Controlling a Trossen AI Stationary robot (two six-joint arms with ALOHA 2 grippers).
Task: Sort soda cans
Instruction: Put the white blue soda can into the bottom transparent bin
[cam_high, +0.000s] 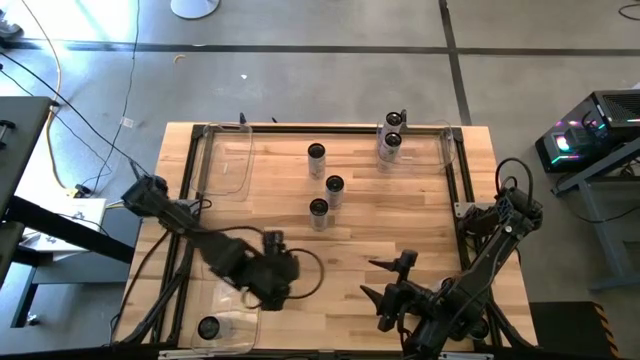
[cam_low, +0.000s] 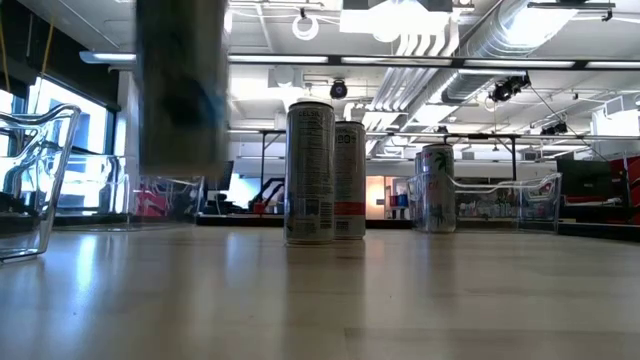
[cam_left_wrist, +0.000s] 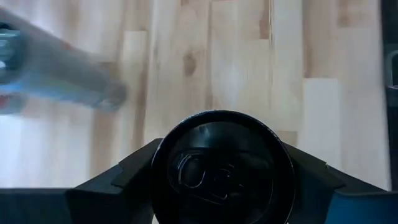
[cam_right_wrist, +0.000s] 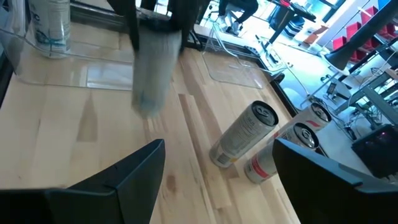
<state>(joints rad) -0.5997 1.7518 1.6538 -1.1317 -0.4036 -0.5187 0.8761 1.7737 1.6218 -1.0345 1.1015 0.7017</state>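
The left gripper (cam_left_wrist: 221, 180) has its jaws closed around a dark can (cam_left_wrist: 222, 168) high over the desk, left of its middle, likely for binning; the right gripper (cam_high: 392, 280) waits near the front edge, jaws open and empty.

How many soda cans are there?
7 soda cans: three standing mid-table, two in the far right bin at, one in the near left bin at, and the last soda can held by the left gripper.
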